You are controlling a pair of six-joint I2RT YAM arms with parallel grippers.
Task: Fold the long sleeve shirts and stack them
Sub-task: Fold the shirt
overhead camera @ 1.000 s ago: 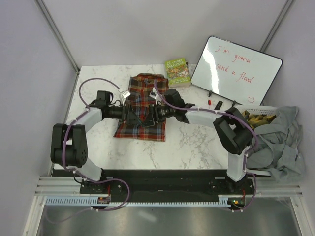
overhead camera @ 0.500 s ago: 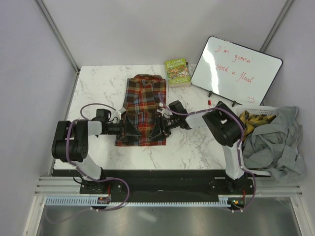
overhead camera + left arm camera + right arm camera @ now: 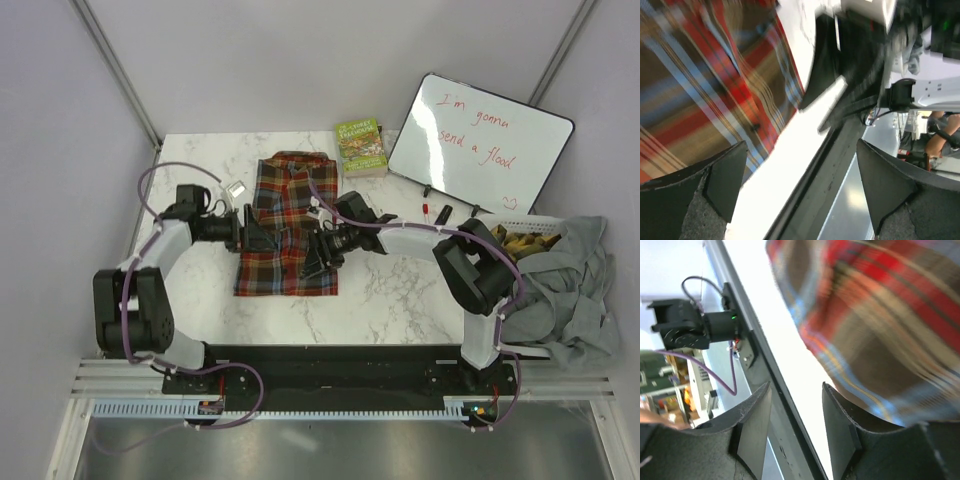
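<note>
While left gripper (image 3: 258,233) and right gripper (image 3: 313,257) gape empty, shirt (image 3: 290,210) lies on marble table (image 3: 390,292).

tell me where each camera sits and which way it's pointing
Top external: fixed above and behind the arms, looking down on the marble table and plaid shirt; both whole arms show.
Left wrist: on the left arm, looking past the left gripper's fingers across the shirt's edge.
Right wrist: on the right arm, looking past the right gripper's fingers at the shirt's edge.
Shared: all three show the plaid shirt.

Red-orange, brown, blue plaid shirt (image 3: 286,215)
</note>
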